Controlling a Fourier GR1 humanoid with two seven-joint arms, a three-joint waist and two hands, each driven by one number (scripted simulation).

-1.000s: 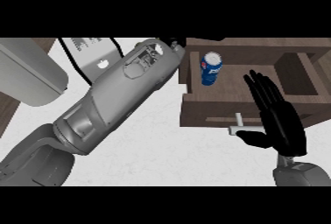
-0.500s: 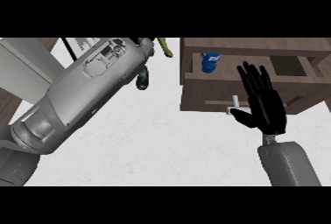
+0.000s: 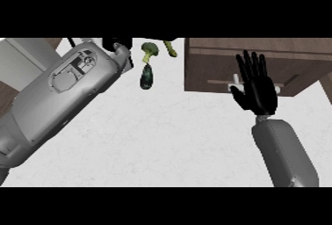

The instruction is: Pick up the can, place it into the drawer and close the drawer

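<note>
Over drawer [image 3: 207,66] front, right hand [image 3: 258,94], straight fingers [image 3: 249,66] across handle [image 3: 235,81]

I look steeply down on a white, finely speckled counter [image 3: 162,132] that fills most of my view. The light lies flat and even across it. At the upper left stands a pale grey box [image 3: 23,59], with a strip of brown wood [image 3: 5,94] below it at the edge. At the upper right sits the brown wooden drawer [image 3: 207,66], with dark wood [image 3: 327,85] near it at the right edge.
</note>
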